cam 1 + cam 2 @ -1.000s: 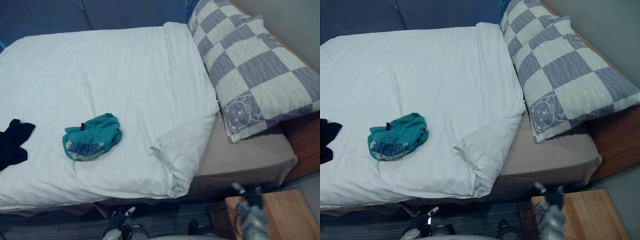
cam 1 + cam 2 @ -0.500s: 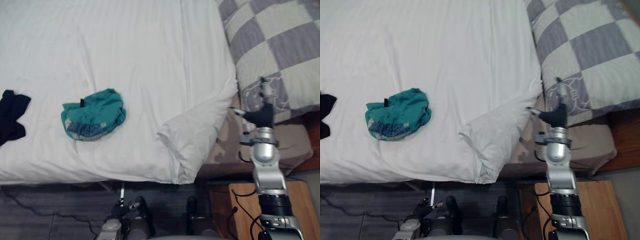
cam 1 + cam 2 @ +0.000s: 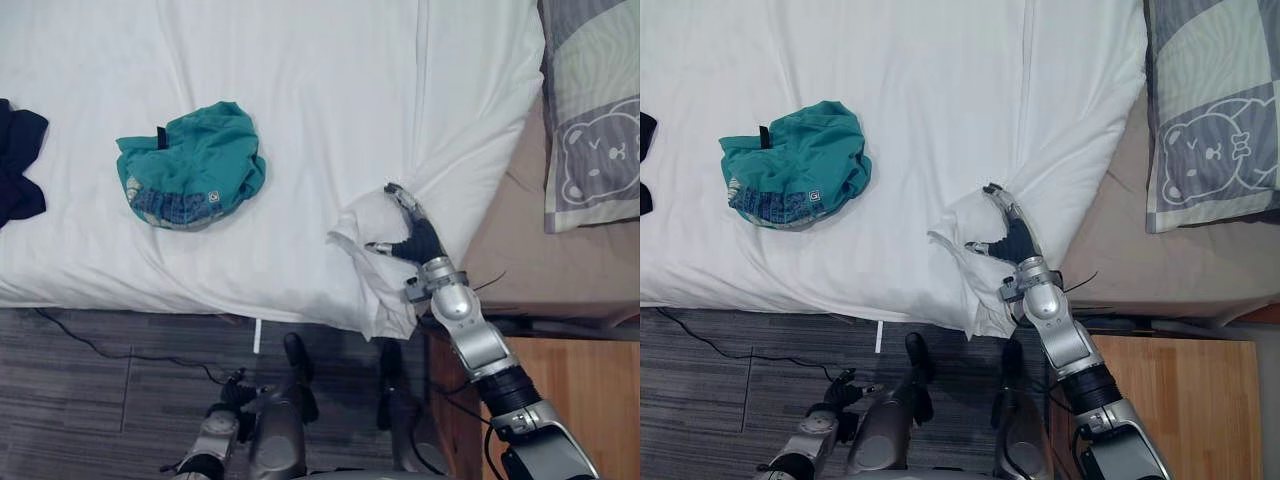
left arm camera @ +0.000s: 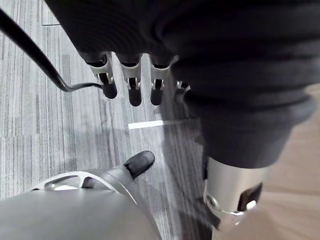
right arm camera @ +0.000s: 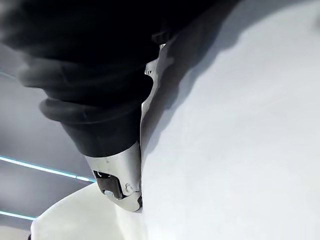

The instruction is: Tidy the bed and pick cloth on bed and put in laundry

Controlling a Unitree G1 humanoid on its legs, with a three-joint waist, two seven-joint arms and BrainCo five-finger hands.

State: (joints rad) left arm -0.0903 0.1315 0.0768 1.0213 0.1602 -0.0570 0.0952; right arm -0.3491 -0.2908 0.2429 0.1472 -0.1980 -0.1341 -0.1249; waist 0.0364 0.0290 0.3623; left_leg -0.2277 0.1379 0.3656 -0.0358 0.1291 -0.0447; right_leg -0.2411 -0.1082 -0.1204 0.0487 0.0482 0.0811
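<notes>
A crumpled teal cloth point(image 3: 190, 165) lies on the white duvet point(image 3: 300, 90), near the bed's front edge. A dark cloth point(image 3: 18, 160) lies at the far left of the bed. The duvet's corner point(image 3: 365, 225) is folded back and bunched at the front right. My right hand point(image 3: 415, 238) rests on that folded corner, well to the right of the teal cloth, with its fingers fairly straight and its thumb spread to the left. My left hand point(image 4: 131, 80) hangs low over the floor with relaxed fingers and holds nothing.
A grey and white checked pillow point(image 3: 595, 120) with a bear print lies at the right on the bare brown sheet point(image 3: 530, 250). A wooden bedside table point(image 3: 570, 400) stands at the lower right. Grey plank floor point(image 3: 110, 380) runs along the bed's front.
The camera has tipped down and nearer, so the whole picture shifted. My right hand has come up from the bedside table, passed the pillow, and now lies leftward on the folded duvet corner.
</notes>
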